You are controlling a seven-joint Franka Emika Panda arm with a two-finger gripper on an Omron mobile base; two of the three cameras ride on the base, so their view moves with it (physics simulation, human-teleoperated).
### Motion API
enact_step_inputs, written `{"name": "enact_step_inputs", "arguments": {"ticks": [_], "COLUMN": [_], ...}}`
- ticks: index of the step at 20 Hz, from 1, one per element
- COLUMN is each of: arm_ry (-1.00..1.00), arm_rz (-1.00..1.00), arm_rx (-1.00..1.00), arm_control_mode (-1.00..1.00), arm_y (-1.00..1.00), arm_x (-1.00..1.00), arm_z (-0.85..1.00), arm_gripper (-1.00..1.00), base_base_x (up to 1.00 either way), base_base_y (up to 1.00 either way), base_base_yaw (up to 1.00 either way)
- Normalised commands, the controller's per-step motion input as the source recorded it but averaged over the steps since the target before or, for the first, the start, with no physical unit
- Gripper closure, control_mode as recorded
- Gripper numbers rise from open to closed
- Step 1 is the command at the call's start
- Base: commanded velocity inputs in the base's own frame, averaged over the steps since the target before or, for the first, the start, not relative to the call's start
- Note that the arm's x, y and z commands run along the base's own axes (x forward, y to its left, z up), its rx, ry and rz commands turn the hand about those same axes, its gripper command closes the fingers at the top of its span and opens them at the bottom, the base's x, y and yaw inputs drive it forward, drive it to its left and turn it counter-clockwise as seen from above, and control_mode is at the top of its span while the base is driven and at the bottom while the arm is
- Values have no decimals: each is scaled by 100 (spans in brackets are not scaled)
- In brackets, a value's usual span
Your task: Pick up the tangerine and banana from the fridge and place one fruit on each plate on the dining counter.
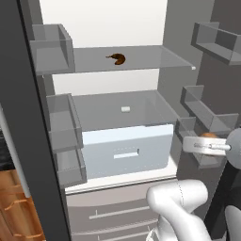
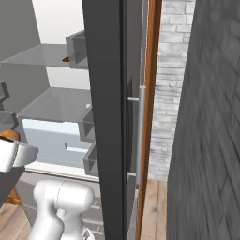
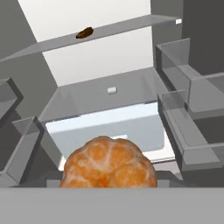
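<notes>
Tangerine [image 3: 109, 162] foremost; banana [image 1: 116, 59] lengthwise along fridge [image 1: 122, 101] top shelf [image 1: 155, 57].

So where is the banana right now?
The banana lies on the fridge's upper glass shelf, about midway back, above the shelf with the small white block; in the hand view it sits at upper left.

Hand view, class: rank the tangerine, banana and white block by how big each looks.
1. Tangerine, largest, though it sits right against the camera.
2. Banana, far smaller.
3. White block, smallest, but close to the banana; distance makes that unsure.
</notes>
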Motion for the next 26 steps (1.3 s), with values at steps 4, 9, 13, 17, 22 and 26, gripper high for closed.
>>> {"name": "enact_step_inputs", "arguments": {"ticks": [4,9,13,17,22,26], "arm_ry": [0,0,0,0,0,0], "arm_rz": [0,0,0,0,0,0], "arm_rx": [0,0,0,0,0,0], "arm_control_mode": [100,100,100,100,100,100], "arm_y": [0,0,0,0,0,0], "arm_x": [-8,0,0,0,0,0], "arm_z": [0,0,0,0,0,0], "arm_gripper": [100,100,100,100,100,100], "base_base_x": [-38,-100,-88,-48,-14,-7], "base_base_y": [0,13,28,24,44,64], "base_base_yaw": [0,10,33,56,73,77]}}
